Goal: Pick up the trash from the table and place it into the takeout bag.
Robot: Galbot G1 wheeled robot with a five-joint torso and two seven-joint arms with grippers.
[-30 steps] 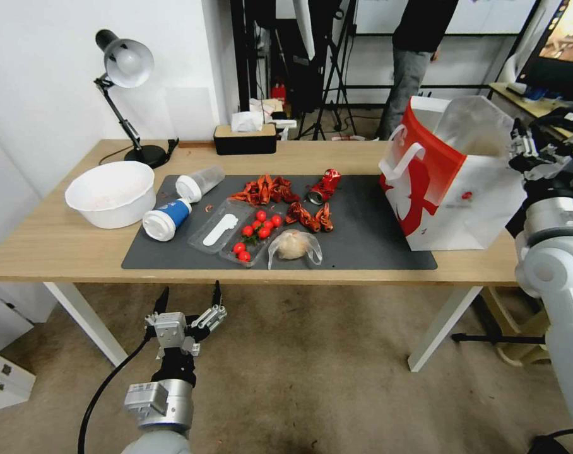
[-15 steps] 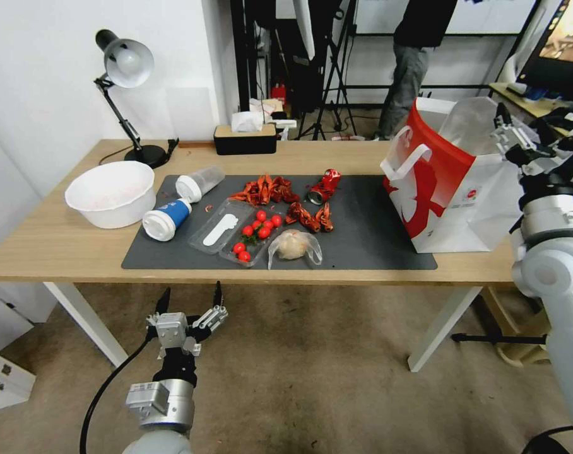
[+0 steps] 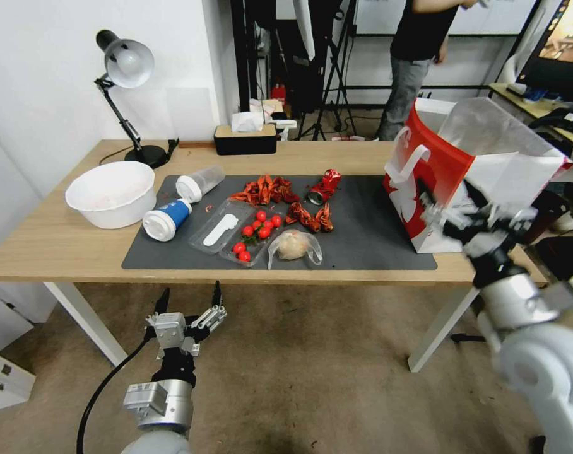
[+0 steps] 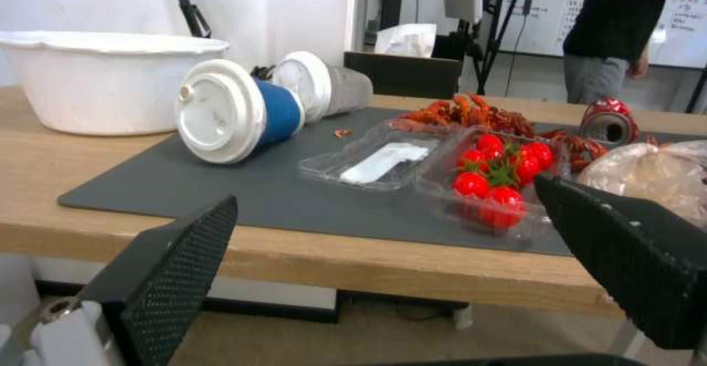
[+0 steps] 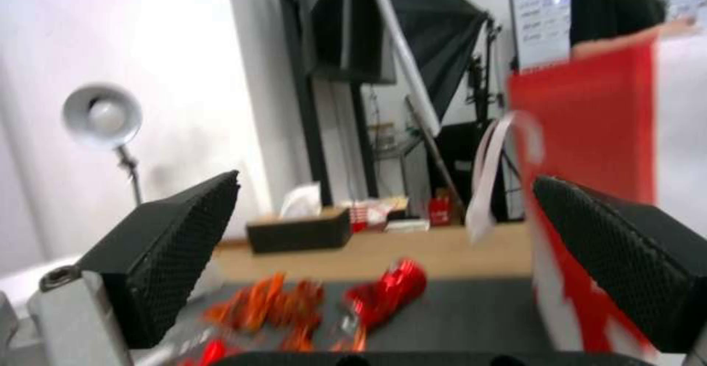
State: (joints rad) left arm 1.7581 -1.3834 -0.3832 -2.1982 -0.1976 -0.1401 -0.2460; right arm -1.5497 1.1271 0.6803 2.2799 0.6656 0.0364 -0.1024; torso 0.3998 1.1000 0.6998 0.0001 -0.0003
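- Desk lamp standing at the table's 10 o'clock corner, head tilting down.
- Black tissue box sitting at 12 o'clock along the far edge.
- Studio tripods standing behind.

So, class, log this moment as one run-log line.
left gripper: open, below table edge | right gripper: open, empty, beside large white-and-red paper takeout bag | crushed red can: on dark grey mat

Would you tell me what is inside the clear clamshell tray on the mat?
The clear clamshell tray holds red cherry tomatoes in one half and a flat white utensil in the other. Anything beneath the tomatoes is hidden.
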